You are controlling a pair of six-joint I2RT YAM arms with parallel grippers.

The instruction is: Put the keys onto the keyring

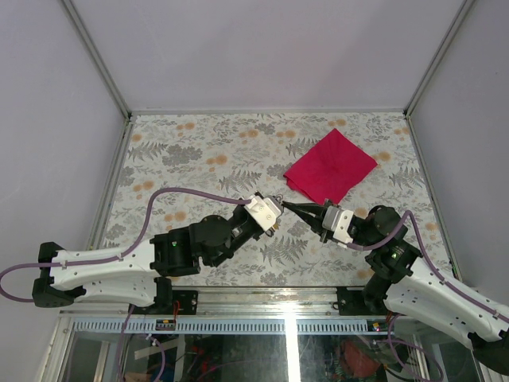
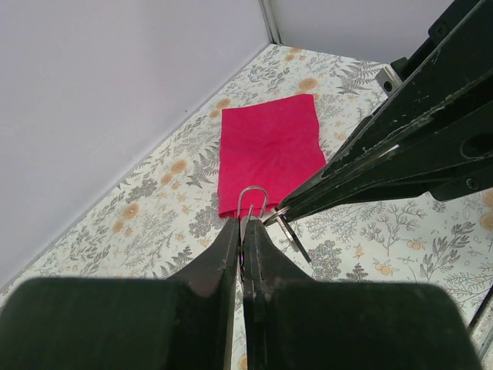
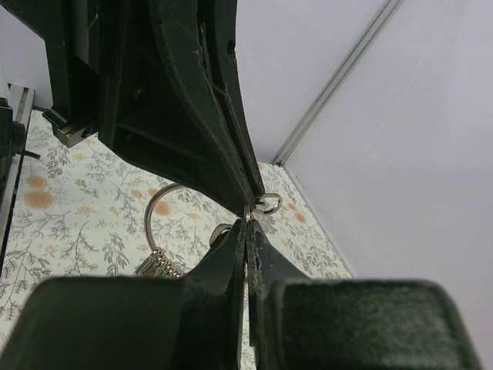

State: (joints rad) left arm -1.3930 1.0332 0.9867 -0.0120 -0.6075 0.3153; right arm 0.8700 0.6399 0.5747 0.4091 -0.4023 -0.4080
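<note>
Closest to me, my left fingers [image 2: 219, 262] are pressed together on something thin. A small wire loop [image 2: 253, 196] pokes out just past their tips. I take it for a key's own loop, though the rest is hidden in the pinch. My right fingers [image 3: 222, 266] are pressed together too, with their tips touching or just beside that loop. I cannot tell what they pinch.

Left of the right fingers, and partly behind the left ones, is the keyring [image 3: 154, 208], with the keys [image 3: 158, 266] bunched at its low side. It hangs up near the fingertips, clear of the surface [image 2: 400, 231]. A red cloth [image 2: 266, 150] lies beyond both sets of tips, well apart from them.

As I read it, the step in hand is mating loop and ring. To do it well I'd hold one side fixed and move only the other, in small nudges. I'd line the wire end up with the opening and watch both wrist views. Too hard a push could twist the loop out of the pinch.
</note>
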